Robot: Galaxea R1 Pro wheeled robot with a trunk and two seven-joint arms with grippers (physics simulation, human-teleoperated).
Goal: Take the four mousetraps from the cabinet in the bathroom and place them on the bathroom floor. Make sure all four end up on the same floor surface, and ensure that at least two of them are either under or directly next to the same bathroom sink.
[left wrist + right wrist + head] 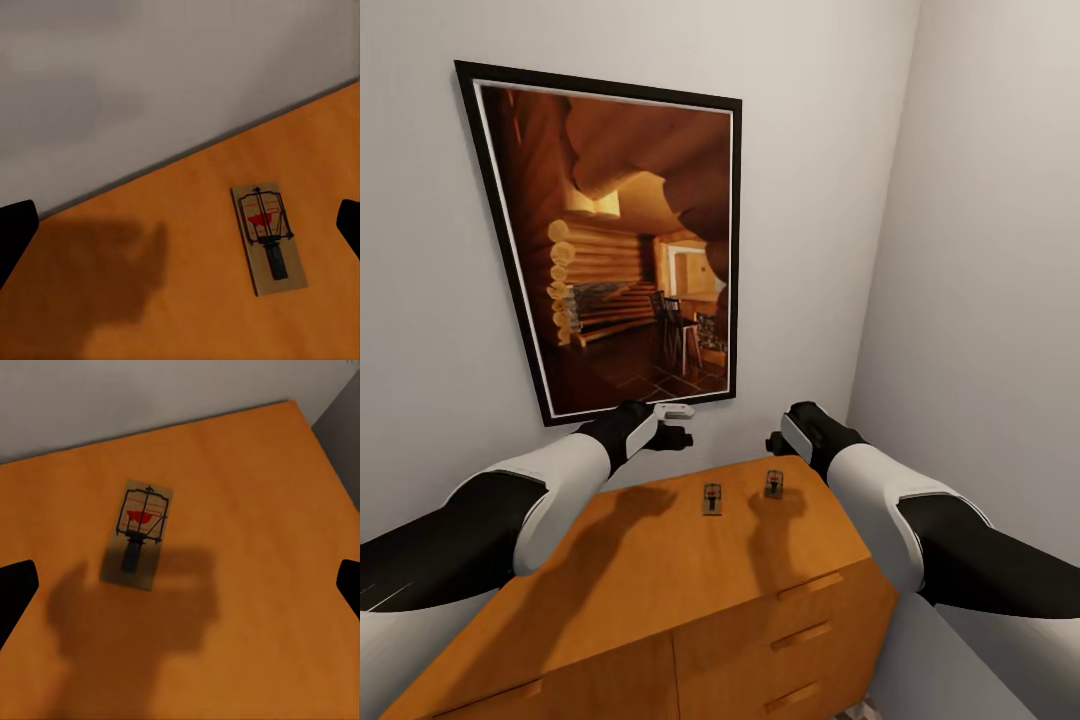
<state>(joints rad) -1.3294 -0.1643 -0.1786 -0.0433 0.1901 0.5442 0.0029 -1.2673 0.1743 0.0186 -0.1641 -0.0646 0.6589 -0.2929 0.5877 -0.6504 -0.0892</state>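
Two mousetraps sit on top of the orange-brown cabinet [660,570], near its back edge by the wall. One mousetrap [712,497] lies below the left gripper [675,425] and a little toward the right arm. The other mousetrap [774,484] lies just below the right gripper [775,443].

Both grippers hang above the cabinet top and hold nothing. In each wrist view the two dark fingertips [15,232] sit far apart at the picture's edges, so the jaws look wide open.

Each trap [268,238] is a small, flat piece of wood with thin metal parts on top. It looks very light and stiff, and may slide on the smooth wood. The wire bits look easy to bend. The best hold is probably across the two long wooden edges [139,536], pinched gently.
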